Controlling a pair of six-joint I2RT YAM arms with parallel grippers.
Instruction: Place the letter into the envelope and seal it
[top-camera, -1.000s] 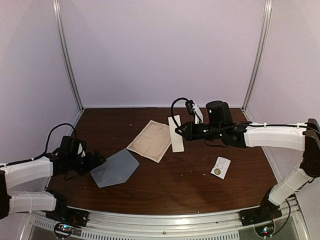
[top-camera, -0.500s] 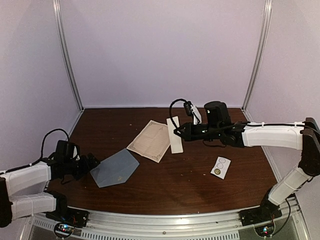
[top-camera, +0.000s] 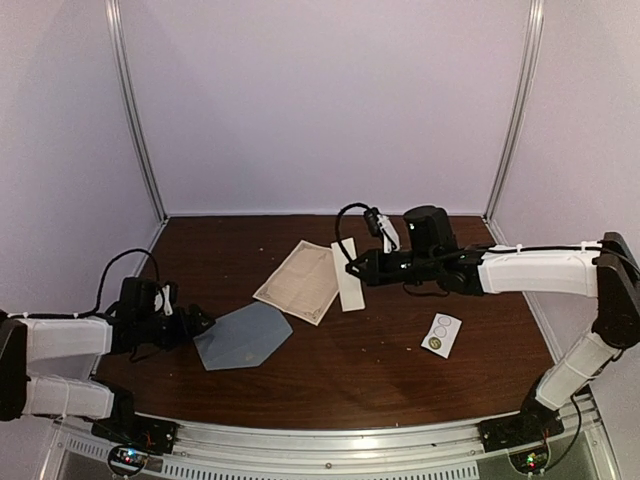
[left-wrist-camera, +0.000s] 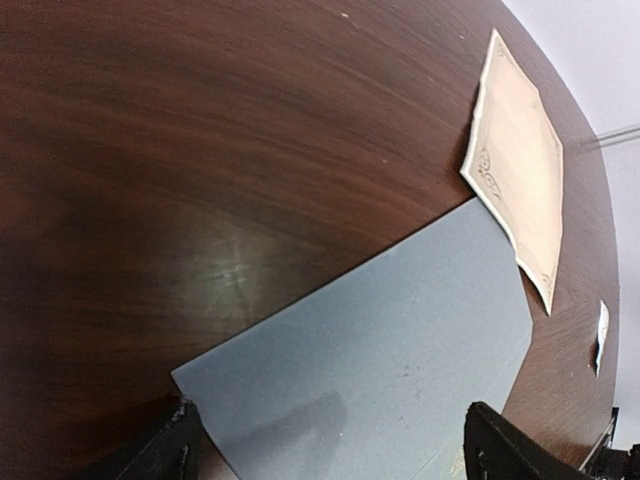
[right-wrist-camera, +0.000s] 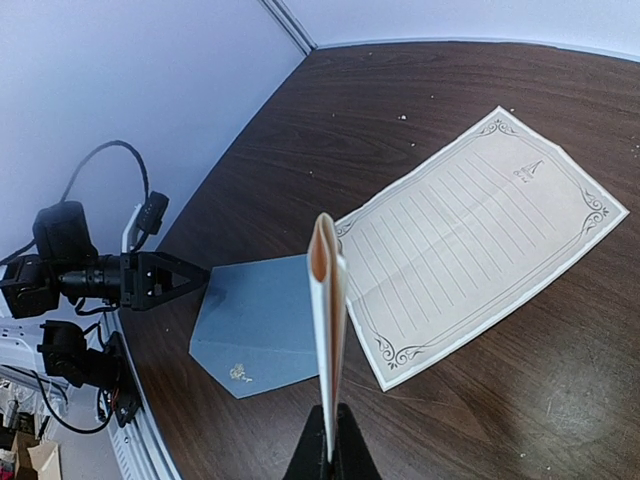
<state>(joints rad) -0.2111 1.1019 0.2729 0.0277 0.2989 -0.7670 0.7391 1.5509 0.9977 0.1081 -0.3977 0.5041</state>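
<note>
The grey-blue envelope (top-camera: 245, 335) lies flat on the table at the front left. It also shows in the left wrist view (left-wrist-camera: 390, 350) and the right wrist view (right-wrist-camera: 262, 320). My left gripper (top-camera: 203, 324) is open at table level, its jaws standing either side of the envelope's left end (left-wrist-camera: 335, 445). My right gripper (top-camera: 358, 268) is shut on a folded white letter (top-camera: 348, 272) and holds it edge-up above the table (right-wrist-camera: 328, 310). Seen from the right wrist, its jaws (right-wrist-camera: 330, 448) clamp the letter's lower edge.
A flat cream lined sheet with an ornate border (top-camera: 302, 281) lies mid-table, touching the envelope's far corner (left-wrist-camera: 520, 170). A small white sticker strip with circles (top-camera: 441, 334) lies at the right. The left arm shows in the right wrist view (right-wrist-camera: 120, 280).
My left gripper drew back left, then came forward to the envelope's left end; the envelope shifted slightly right. My right gripper moved a little left with the folded letter.
</note>
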